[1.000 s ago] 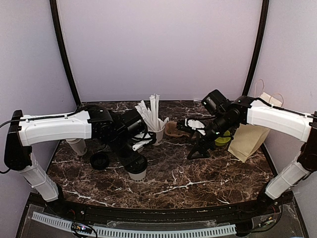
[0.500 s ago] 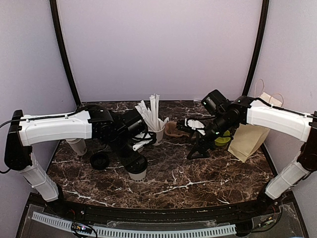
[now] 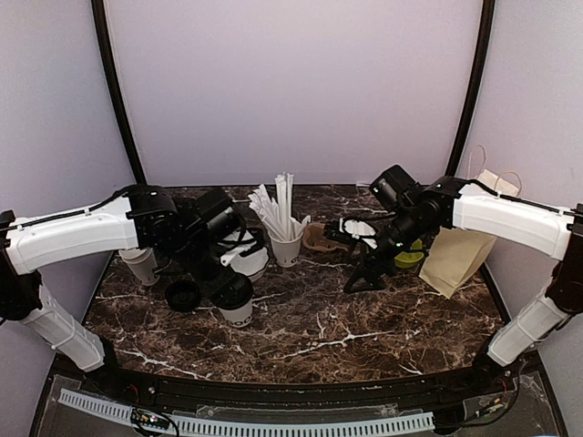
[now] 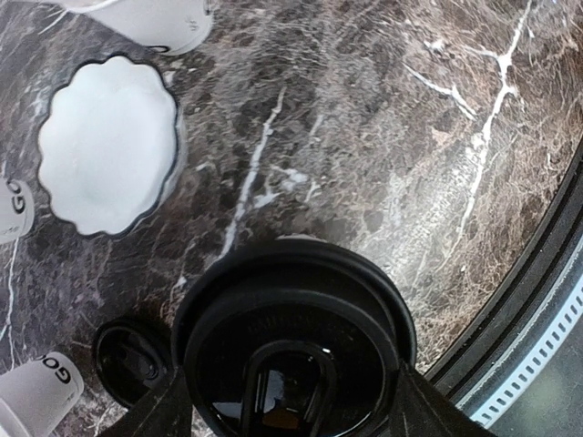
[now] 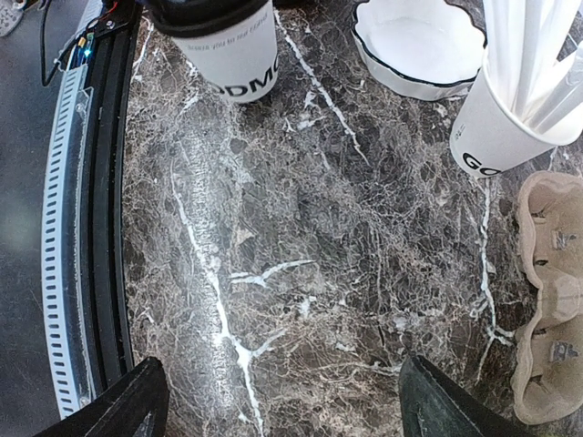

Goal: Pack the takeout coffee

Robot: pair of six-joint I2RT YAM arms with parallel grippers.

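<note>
The left arm has drawn left and slightly up within the last second. The lidded cup has come with it and is now held a little left of its earlier spot, above the near left of the marble table. That shift has uncovered the white scalloped bowl, which the arm hid before. In the left wrist view the left gripper straddles the black lid with its fingers pressed to either side, so it looks clamped on the cup, not merely set around it. The right gripper has not moved. It hangs over bare marble, fingers wide apart with nothing between them, near the cardboard carrier. The second cup stands at the left edge, apparently unlidded, with a loose lid beside it. One coffee seems to be in hand, but it is travelling away from the carrier and the paper bag, so packing has probably not begun.
</note>
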